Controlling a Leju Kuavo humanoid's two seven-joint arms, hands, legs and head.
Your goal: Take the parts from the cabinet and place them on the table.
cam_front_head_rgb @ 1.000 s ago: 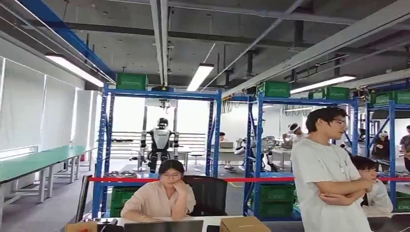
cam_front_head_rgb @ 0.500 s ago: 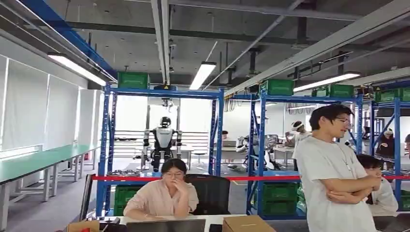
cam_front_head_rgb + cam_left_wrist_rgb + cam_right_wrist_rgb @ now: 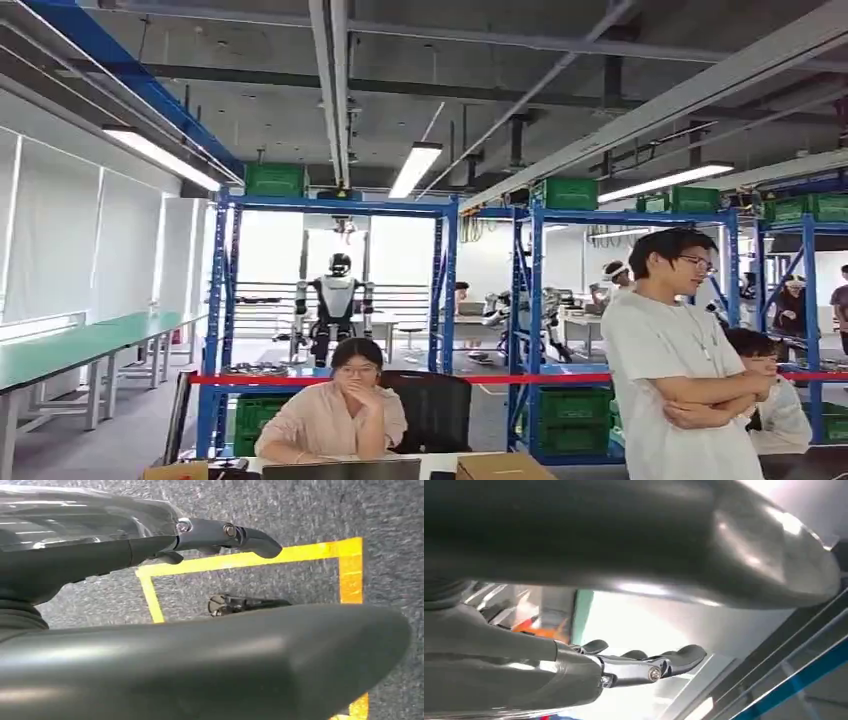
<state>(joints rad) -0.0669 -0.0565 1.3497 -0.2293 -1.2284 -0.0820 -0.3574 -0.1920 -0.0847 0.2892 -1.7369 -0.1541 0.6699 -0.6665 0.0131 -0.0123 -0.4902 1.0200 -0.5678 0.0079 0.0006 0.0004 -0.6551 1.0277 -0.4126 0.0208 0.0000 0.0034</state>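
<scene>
Step in hand: none of the fetching is judged begun; the head view is raised over a workshop hall, and no cabinet holding parts can be picked out with certainty.
Task's things: the parts cannot be located; dark shapes are seen on a shelf of the blue rack [image 3: 447, 290], too small to be identified.
Left hand [image 3: 225, 535]: fingers are seen extended and apart over grey floor, with nothing held between them and the thumb.
Right hand [image 3: 649, 667]: fingers are likewise stretched out and spread, nothing gripped; a bright ceiling and a blue beam are seen behind it.
Floor marking: a yellow taped outline [image 3: 345, 565] is seen below the left hand.
Next move: a turn or walk toward the cabinet is called for, it is judged, and the head would have to be lowered before any reach could be aimed.
In the way: a seated person [image 3: 335, 415] is placed at a desk straight ahead, with a cardboard box [image 3: 500, 467] at the desk edge; a standing person [image 3: 680, 370] with folded arms is on the right.
Barrier: a red tape line [image 3: 420, 379] is stretched across the racks.
Further off: another humanoid robot [image 3: 335, 305] is seen standing beyond the rack.
</scene>
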